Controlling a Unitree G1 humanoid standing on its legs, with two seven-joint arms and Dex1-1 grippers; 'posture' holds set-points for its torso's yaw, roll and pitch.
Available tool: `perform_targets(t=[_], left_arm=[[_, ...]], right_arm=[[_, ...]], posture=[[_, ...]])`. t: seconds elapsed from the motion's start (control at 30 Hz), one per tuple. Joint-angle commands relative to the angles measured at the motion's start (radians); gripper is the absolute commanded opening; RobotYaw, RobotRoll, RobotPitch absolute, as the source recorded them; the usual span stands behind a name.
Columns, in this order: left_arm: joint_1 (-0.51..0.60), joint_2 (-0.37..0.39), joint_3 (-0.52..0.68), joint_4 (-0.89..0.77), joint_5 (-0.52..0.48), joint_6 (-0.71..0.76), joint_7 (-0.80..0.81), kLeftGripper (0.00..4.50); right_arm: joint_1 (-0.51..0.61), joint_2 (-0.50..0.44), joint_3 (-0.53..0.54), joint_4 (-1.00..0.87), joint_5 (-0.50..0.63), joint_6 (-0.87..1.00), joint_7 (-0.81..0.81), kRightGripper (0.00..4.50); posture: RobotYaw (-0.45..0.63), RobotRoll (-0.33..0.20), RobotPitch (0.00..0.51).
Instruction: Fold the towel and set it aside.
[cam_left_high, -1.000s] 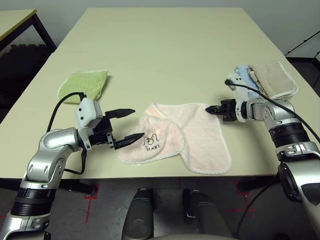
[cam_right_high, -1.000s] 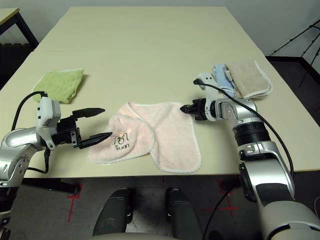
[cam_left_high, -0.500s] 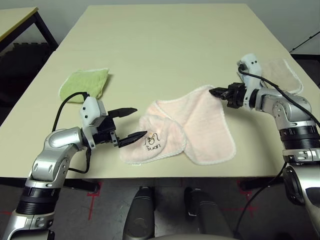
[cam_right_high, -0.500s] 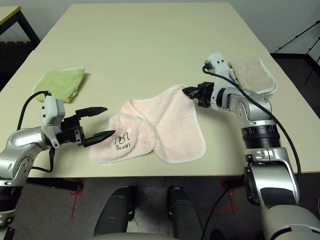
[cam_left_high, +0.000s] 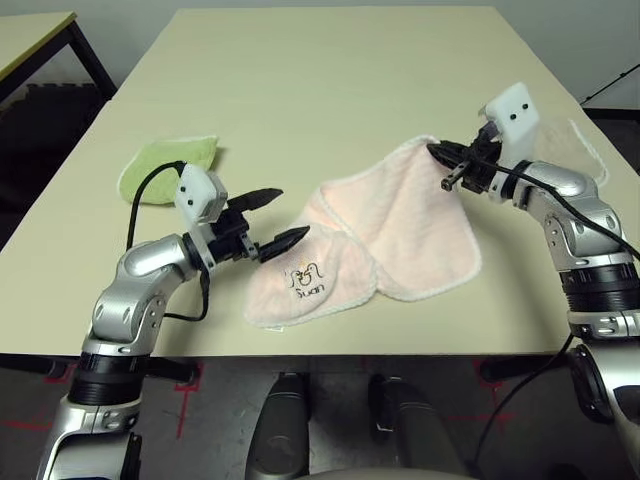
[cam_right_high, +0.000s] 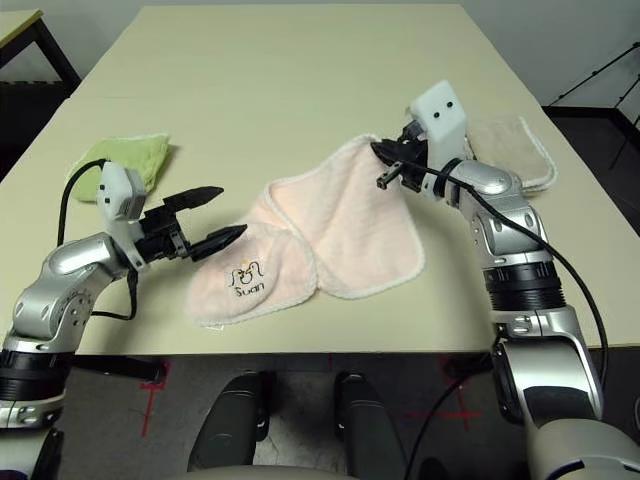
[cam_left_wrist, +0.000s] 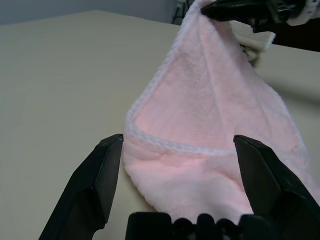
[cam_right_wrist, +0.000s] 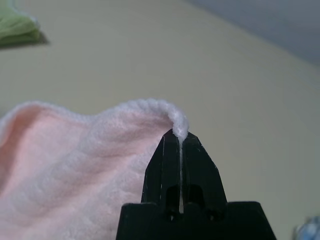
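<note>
The pale pink towel (cam_left_high: 385, 235) lies partly folded near the table's front edge, its dark logo (cam_left_high: 304, 281) facing up on the near-left flap. My right gripper (cam_left_high: 441, 154) is shut on the towel's far right corner (cam_right_wrist: 177, 122) and holds it lifted above the table. My left gripper (cam_left_high: 276, 215) stands open just left of the towel, at its near-left fold, with nothing between its fingers (cam_left_wrist: 92, 187). The left wrist view shows the towel (cam_left_wrist: 210, 130) rising toward the right gripper (cam_left_wrist: 220, 10).
A light green folded cloth (cam_left_high: 165, 167) lies at the left of the table (cam_left_high: 330, 80). A beige folded cloth (cam_right_high: 508, 148) lies at the right, behind my right arm. A dark-legged second table (cam_left_high: 35, 40) stands at the far left.
My right gripper has lifted the towel's corner up. My left gripper has moved up and right, closer to the towel, still open.
</note>
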Motion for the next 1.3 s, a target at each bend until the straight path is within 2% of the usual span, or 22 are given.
perform_targets(t=[0.03, 0.2, 0.37, 0.5, 0.67, 0.8, 0.97, 1.13, 1.3], left_arm=[[-0.038, -0.030, 0.011, 0.036, 0.009, 0.057, 0.078, 4.50], [-0.091, -0.067, 0.012, 0.057, 0.019, 0.166, 0.193, 4.50], [-0.175, -0.133, 0.024, 0.138, 0.094, 0.126, 0.339, 4.50], [-0.264, -0.172, 0.000, 0.172, 0.157, 0.185, 0.452, 4.50], [-0.376, -0.243, 0.010, 0.204, 0.122, 0.237, 0.463, 4.50], [-0.456, -0.261, -0.005, 0.238, 0.110, 0.312, 0.432, 4.50], [-0.472, -0.269, -0.065, 0.241, 0.139, 0.339, 0.400, 4.50], [-0.422, -0.250, -0.190, 0.289, 0.262, 0.269, 0.389, 4.50], [-0.411, -0.247, -0.239, 0.377, 0.359, 0.189, 0.404, 4.50]], right_arm=[[-0.039, -0.002, -0.014, 0.048, -0.026, -0.082, -0.022, 0.02], [-0.096, -0.005, -0.014, 0.103, -0.050, -0.188, -0.046, 0.02], [-0.133, -0.004, -0.014, 0.144, -0.072, -0.284, -0.065, 0.02], [-0.151, -0.001, -0.010, 0.147, -0.076, -0.321, -0.064, 0.02], [-0.133, 0.000, 0.000, 0.128, -0.081, -0.339, -0.052, 0.02], [-0.110, 0.003, 0.008, 0.102, -0.085, -0.345, -0.046, 0.02], [-0.103, 0.005, 0.007, 0.081, -0.087, -0.340, -0.044, 0.02], [-0.100, 0.007, -0.003, 0.028, -0.078, -0.317, -0.054, 0.02], [-0.098, 0.005, -0.014, -0.025, -0.069, -0.290, -0.059, 0.02]], posture=[[0.24, 0.000, 0.153], [0.24, 0.000, 0.152], [0.23, 0.000, 0.152], [0.22, 0.000, 0.147], [0.21, 0.000, 0.140], [0.21, 0.000, 0.137], [0.20, 0.000, 0.135], [0.18, 0.000, 0.132], [0.17, 0.000, 0.133]])
